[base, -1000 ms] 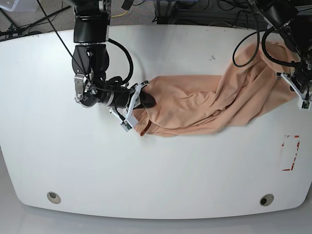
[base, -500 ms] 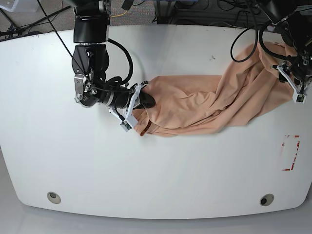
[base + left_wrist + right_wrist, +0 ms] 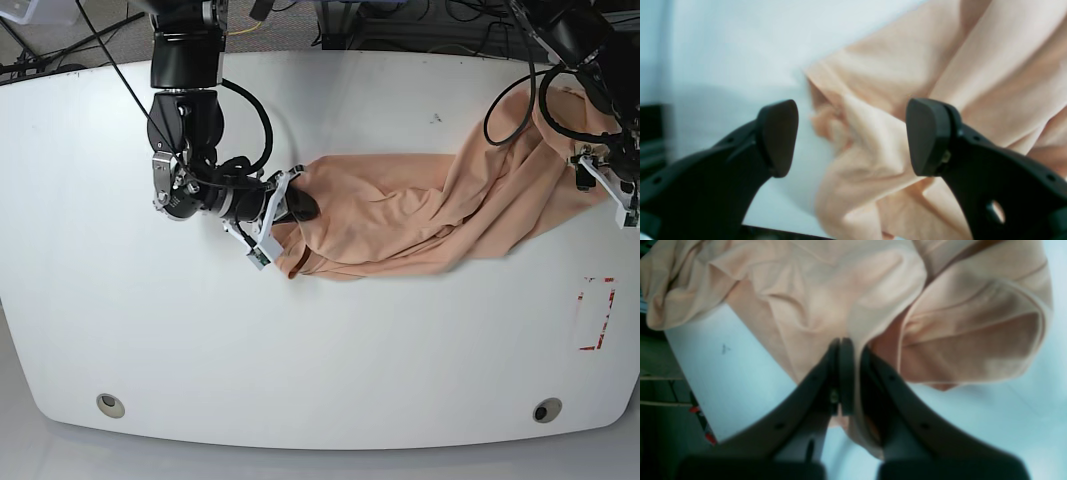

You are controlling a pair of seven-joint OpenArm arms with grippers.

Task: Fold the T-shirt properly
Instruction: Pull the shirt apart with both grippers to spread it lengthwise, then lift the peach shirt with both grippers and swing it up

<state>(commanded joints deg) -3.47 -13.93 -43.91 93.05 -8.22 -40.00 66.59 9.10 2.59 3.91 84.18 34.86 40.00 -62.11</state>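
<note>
With the right claw (image 3: 846, 373) clamped on the T-shirt (image 3: 400, 215), the left claw (image 3: 851, 136), fingers apart, should pinch the bunched corner near the bench (image 3: 300, 370) edge squarely.

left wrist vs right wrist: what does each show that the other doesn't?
Left wrist only: the left hand open, pads apart, nothing gripped, over a bunched shirt edge beside bare table.

Right wrist only: the right hand shut on a fold of cloth, a sleeve opening to its right, and a small dark mark on the tabletop.

Both: the peach T-shirt, rumpled, on the white table.
</note>
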